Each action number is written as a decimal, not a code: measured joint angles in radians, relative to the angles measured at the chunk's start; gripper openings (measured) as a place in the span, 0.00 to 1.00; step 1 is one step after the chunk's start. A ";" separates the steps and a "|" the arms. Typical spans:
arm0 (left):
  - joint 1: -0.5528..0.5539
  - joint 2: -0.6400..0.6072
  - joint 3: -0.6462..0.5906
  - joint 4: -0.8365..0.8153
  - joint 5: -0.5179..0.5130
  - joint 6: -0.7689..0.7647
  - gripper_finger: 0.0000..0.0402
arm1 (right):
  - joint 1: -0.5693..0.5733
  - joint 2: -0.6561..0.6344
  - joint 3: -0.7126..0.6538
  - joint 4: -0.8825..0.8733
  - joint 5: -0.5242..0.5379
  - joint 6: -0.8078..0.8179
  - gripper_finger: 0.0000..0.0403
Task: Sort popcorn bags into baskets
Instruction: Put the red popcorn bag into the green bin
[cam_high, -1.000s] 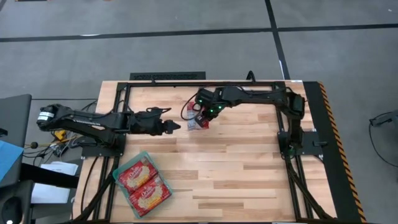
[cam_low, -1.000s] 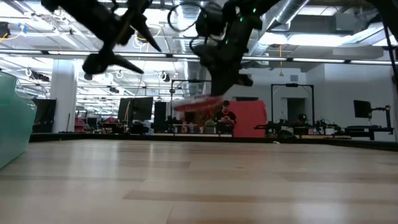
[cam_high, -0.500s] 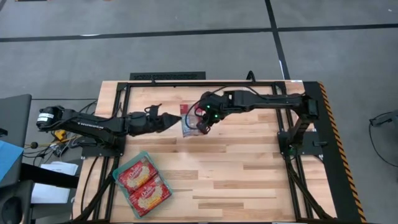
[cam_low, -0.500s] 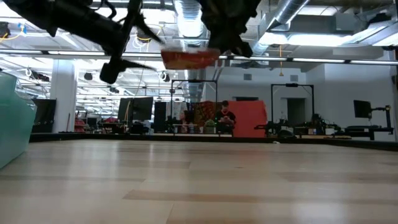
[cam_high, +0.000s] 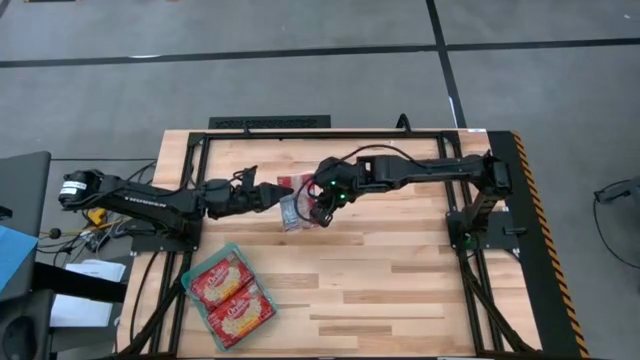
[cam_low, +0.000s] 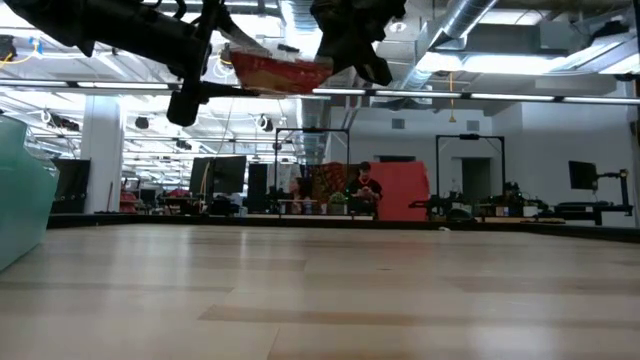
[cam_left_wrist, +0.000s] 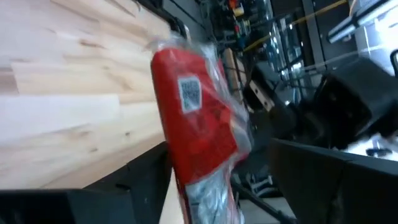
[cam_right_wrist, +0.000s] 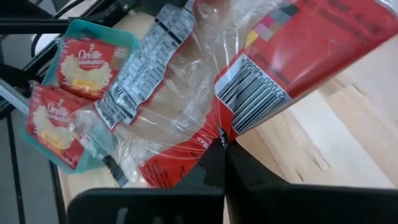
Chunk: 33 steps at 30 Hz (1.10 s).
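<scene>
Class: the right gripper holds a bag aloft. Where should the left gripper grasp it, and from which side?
Its free end, approached level from the side opposite the right gripper, which pinches the other end. The bag hangs tilted in the air, showing the left gripper a broad red face.

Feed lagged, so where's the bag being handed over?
In the high view the bag hangs above mid-table, between the left gripper and right gripper, far from the tray at the front left.

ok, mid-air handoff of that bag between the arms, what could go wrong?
The popcorn bag hangs above the table, with the right gripper shut on it and the left gripper at its other end. An early release could drop it. The basket already holds two packets, so space looks tight.
</scene>
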 joint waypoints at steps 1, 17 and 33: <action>0.000 0.000 0.000 0.000 0.013 -0.001 0.60 | 0.000 0.000 0.000 -0.001 0.000 0.000 0.03; -0.002 -0.001 0.003 0.010 0.062 0.095 0.05 | 0.026 -0.043 -0.001 -0.013 -0.044 -0.073 0.09; -0.218 0.045 0.605 -0.837 -0.048 0.994 0.02 | 0.207 -0.379 0.001 -0.117 0.066 -0.234 0.09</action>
